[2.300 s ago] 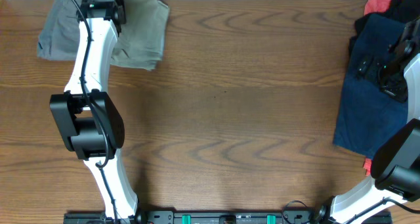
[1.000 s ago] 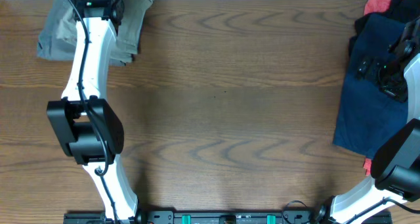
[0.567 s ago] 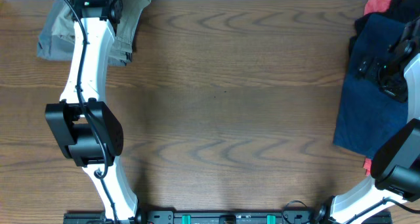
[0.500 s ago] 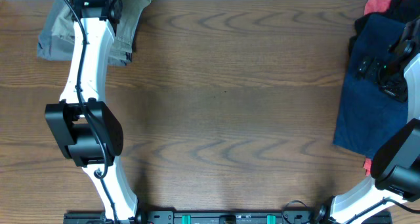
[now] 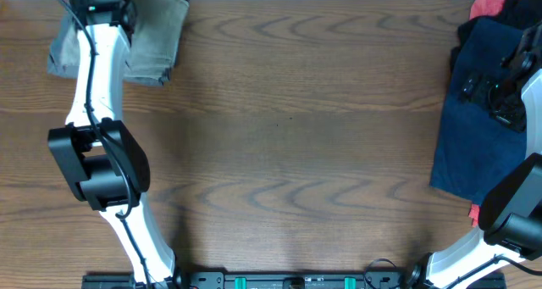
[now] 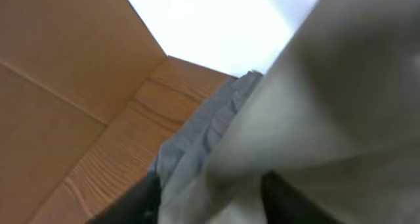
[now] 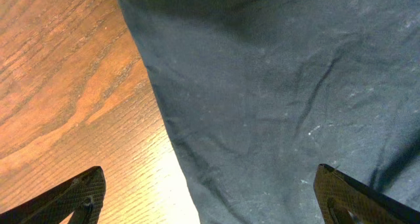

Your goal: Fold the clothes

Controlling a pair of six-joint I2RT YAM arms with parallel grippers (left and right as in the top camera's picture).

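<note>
A grey-green garment [image 5: 152, 43] lies bunched at the table's far left corner. My left gripper [image 5: 100, 1] is over its far edge. In the left wrist view my left gripper [image 6: 216, 201] has its fingers opening at a thick fold of this garment [image 6: 308, 106]. A navy blue garment [image 5: 474, 145] lies spread at the right edge. My right gripper [image 5: 495, 90] hovers just above it. In the right wrist view my right gripper [image 7: 210, 198] is open wide and empty over the navy cloth [image 7: 282, 86].
A red cloth [image 5: 491, 2] and dark clothing lie at the far right corner. A bit of red [image 5: 474, 213] shows under the navy garment's near edge. The wooden table [image 5: 296, 136] spans the middle. A white wall [image 6: 210, 27] is beyond the far edge.
My left gripper has moved left along the far edge, drawing the grey-green garment's right part with it. The garment now looks narrower. The right arm has not moved.
</note>
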